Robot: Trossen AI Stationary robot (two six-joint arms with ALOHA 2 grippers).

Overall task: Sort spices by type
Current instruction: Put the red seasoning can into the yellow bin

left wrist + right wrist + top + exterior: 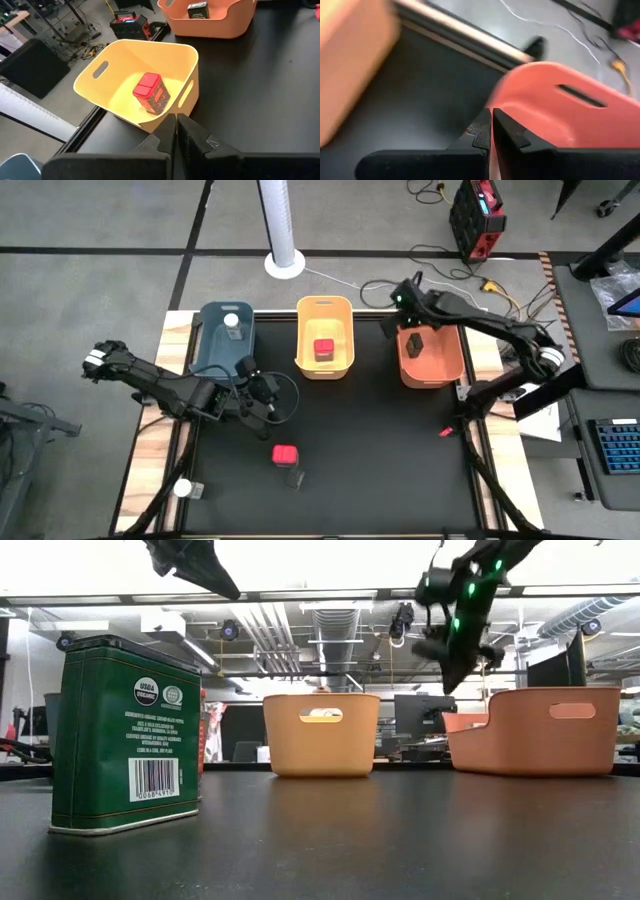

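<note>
So the sorting looks about half done, judging by what's already binned. The yellow bin (325, 337) has one red-lidded jar (150, 93) sitting in it, the orange bin (431, 355) has a dark jar (197, 9), and the blue bin (226, 335) has a white-lidded jar (232, 322). That's one type per bin, so each bin is clearly meant for one kind.

Left on the mat: a second red-lidded jar (286, 454) with what looks like a dark jar (294, 476) just beside it, and another white-lidded one (184, 489) out at the table's near-left edge, right by the rail. That one looks like the awkward pick to me, not much room on the outer side.

The left gripper (262, 393) hangs over the mat with its jaws pressed together and nothing between them. The yellow bin is ahead of its jaws, and the loose red jar sits off to the side and back from them, with open black mat around most of it. So plenty of room to come down on it, though the dark jar beside it crowds one side.

The right gripper (408, 293) is up over the back rim of the orange bin, jaws together too, empty. The bin's wall is directly under its tips, so it needs to lift clear before swinging anywhere.

The green tin (126, 735) stands up close to the low camera, upright on the mat.
</note>
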